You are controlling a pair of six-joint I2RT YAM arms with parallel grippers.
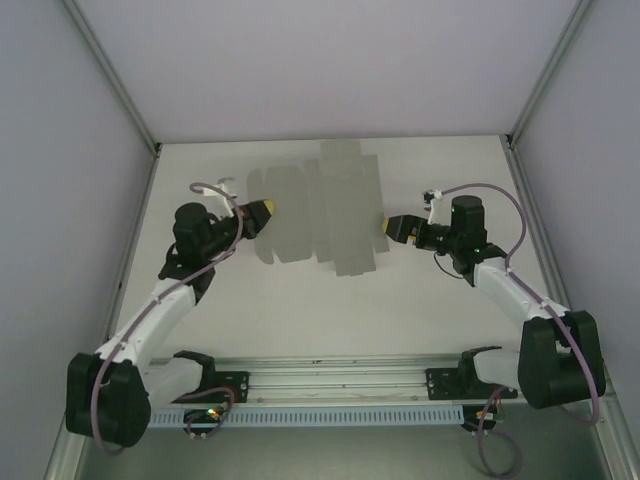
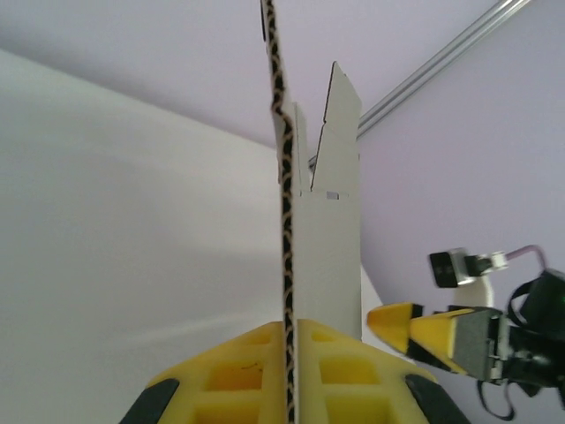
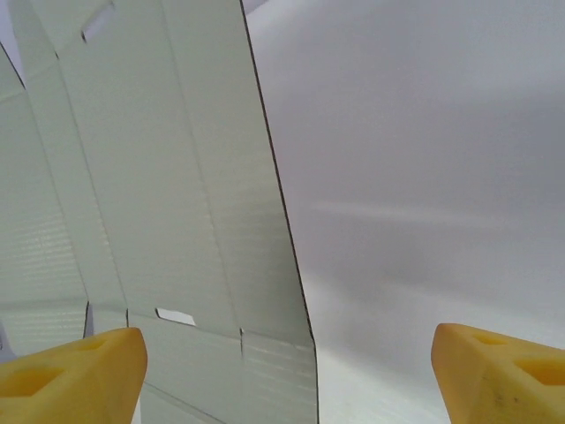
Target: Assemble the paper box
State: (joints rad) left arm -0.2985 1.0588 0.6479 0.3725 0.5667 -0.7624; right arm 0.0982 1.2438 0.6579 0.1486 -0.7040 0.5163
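Seemingly paper box [image 2: 327,252] inside left gripper [image 2: 290,353].

White table [image 1: 300,320], pale lilac walls [image 1: 330,60]

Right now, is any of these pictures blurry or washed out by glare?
Top view: soft, even light, no hard shadow around the paper box. Left wrist view: the cardboard's edge is sharp, the yellow fingers nearest the lens slightly soft. Right wrist view: a pale bright streak lies across the table.
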